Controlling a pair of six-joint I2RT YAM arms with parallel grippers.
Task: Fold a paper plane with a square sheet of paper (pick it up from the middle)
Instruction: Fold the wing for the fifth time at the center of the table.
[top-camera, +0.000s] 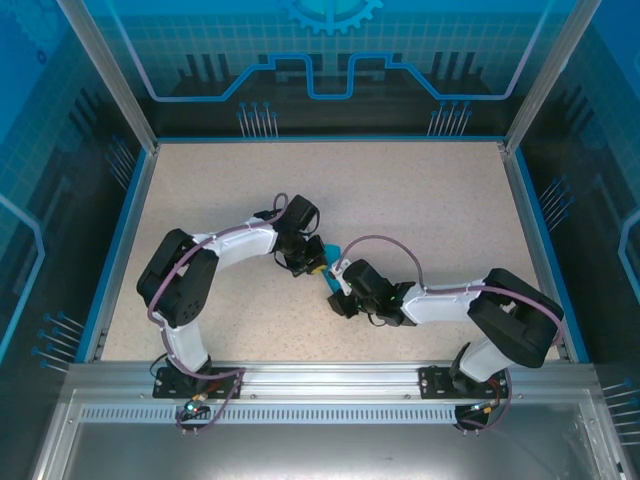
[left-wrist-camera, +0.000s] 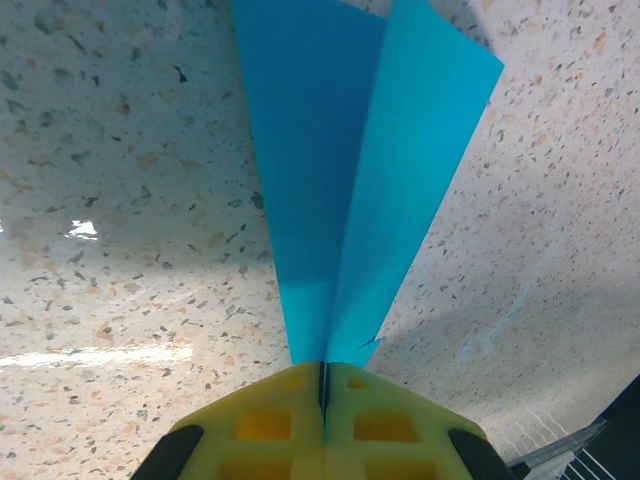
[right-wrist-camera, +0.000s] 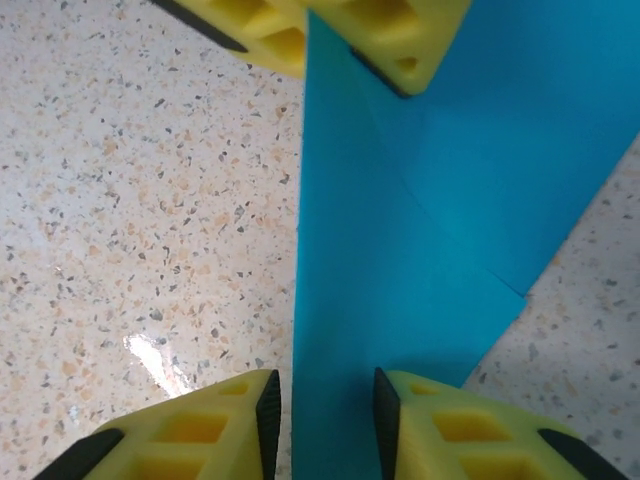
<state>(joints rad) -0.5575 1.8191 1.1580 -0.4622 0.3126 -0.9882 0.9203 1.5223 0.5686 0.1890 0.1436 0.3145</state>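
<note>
Your left hand (left-wrist-camera: 323, 388) is clamping tight on the narrow end of the plane (left-wrist-camera: 335, 170), which is fanning out toward 12 o'clock over the table (left-wrist-camera: 120, 200). Your right hand (right-wrist-camera: 327, 405) is standing partly open, the plane running between its fingers (right-wrist-camera: 262, 412).

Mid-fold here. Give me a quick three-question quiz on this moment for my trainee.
1. True or false: the left gripper is shut on the folded blue paper.
2. Pick one: the jaws of the right gripper are A) clamped tight together, B) apart with the paper running between them, C) well clear of the paper.
3. Short answer: what colour are the fingers?

Key: 1 true; 2 B; 3 yellow.
</note>
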